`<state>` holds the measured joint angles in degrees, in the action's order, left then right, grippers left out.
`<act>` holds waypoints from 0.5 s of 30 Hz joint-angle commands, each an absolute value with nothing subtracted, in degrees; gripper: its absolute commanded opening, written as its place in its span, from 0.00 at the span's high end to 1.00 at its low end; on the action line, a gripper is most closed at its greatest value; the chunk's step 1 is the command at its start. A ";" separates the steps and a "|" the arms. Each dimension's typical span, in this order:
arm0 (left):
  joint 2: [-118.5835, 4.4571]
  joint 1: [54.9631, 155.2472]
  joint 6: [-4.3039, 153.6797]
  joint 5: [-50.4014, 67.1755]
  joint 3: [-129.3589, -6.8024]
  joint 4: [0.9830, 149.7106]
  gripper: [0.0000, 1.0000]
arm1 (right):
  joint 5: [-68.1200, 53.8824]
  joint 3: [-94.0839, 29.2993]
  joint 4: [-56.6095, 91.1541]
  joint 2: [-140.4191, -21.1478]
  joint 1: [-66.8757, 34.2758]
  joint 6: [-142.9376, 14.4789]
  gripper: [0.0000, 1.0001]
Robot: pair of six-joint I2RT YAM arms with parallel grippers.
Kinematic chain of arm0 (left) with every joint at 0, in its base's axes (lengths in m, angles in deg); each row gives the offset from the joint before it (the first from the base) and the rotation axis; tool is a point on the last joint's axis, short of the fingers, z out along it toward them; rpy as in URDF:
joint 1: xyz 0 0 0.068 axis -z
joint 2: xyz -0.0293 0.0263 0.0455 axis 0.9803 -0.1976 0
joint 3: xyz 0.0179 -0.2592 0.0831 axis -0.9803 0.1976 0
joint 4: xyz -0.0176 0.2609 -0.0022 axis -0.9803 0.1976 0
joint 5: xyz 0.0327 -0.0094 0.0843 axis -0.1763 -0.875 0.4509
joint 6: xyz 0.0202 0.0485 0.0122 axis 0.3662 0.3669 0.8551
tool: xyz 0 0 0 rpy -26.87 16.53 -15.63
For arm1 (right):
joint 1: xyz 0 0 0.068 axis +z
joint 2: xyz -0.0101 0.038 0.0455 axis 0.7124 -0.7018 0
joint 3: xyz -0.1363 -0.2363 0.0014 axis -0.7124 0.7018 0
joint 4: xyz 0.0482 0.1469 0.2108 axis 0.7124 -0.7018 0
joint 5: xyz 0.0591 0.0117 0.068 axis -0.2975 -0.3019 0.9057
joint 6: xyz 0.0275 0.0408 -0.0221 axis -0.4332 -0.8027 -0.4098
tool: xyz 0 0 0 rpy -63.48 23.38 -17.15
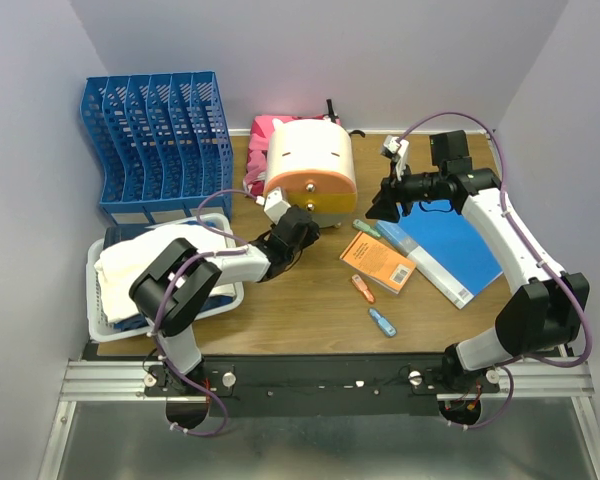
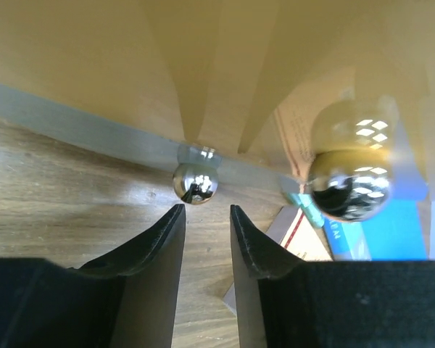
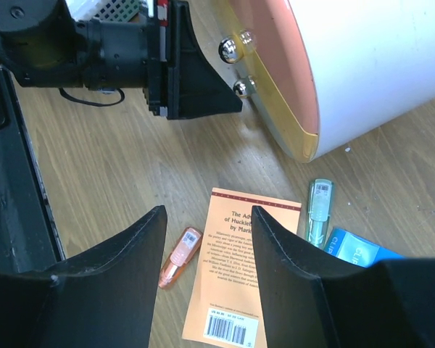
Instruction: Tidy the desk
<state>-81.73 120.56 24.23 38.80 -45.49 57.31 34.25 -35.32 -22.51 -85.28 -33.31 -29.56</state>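
Nearest, a black rail (image 1: pixel 330 388) fronts the brown desk (image 1: pixel 280 310), which is set between lavender walls (image 1: pixel 30 150). A blue file rack (image 1: pixel 155 140) stands back left, a white drum (image 1: pixel 312 165) mid-back, a blue folder (image 1: pixel 450 250) right, and an orange book (image 1: pixel 378 262) beside it. The left gripper (image 2: pixel 203 210), jaws narrowly parted and empty, points at the drum's chrome knob (image 2: pixel 196 181). The right gripper (image 3: pixel 206 217) hovers wide open above the book.

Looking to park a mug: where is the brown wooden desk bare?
Brown desk lies bare along the black front rail, between the white plastic basket and the small blue marker. Another patch lies front right, nearer than the flat blue folder. Crowded: the middle, around the orange paperback book and round white drum.
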 commanded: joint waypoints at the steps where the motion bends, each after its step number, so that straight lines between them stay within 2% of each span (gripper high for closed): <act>1: -77.72 120.97 23.52 45.30 -44.34 59.16 0.59 | 36.48 -34.72 -21.77 -84.78 -34.00 -30.08 0.42; 6: -77.19 120.45 22.46 46.62 -43.28 60.14 0.55 | 36.74 -34.54 -21.86 -84.69 -34.09 -29.99 0.42; 15: -80.27 119.74 22.81 45.65 -46.53 61.63 0.55 | 36.92 -34.45 -21.77 -84.43 -34.35 -29.99 0.42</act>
<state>-78.49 120.19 22.94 42.76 -44.53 60.37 35.11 -35.32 -22.47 -85.28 -33.81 -29.56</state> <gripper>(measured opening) 0.453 0.580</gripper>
